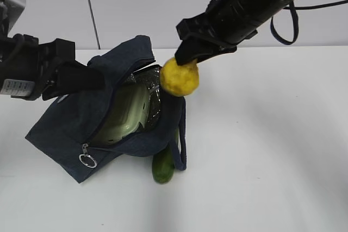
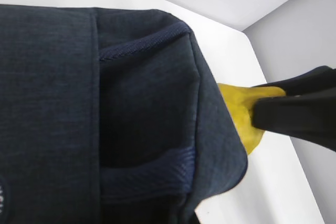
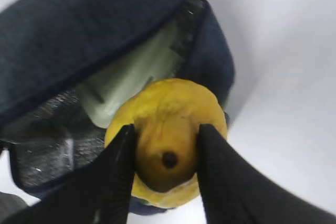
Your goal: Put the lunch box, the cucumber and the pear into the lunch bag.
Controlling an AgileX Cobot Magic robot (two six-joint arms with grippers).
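The pear [image 1: 179,78] is gripped by the right pincer [image 1: 187,58] above the white surface [image 1: 272,150]. Below it the lunch bag [image 1: 65,134] is pinched by the closed left pincer [image 1: 81,77]; a pale wall [image 1: 136,4] is seen behind.

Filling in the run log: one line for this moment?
right gripper: shut on pear over lunch bag | left gripper: on bag | lunch box: inside | cucumber: outside

We saw a plain white table [image 1: 272,150]. On it lay the dark navy lunch bag [image 1: 65,134], slumped toward nine o'clock, and the cucumber [image 1: 163,168] at the bag's five o'clock, its far end tucked under the fabric.
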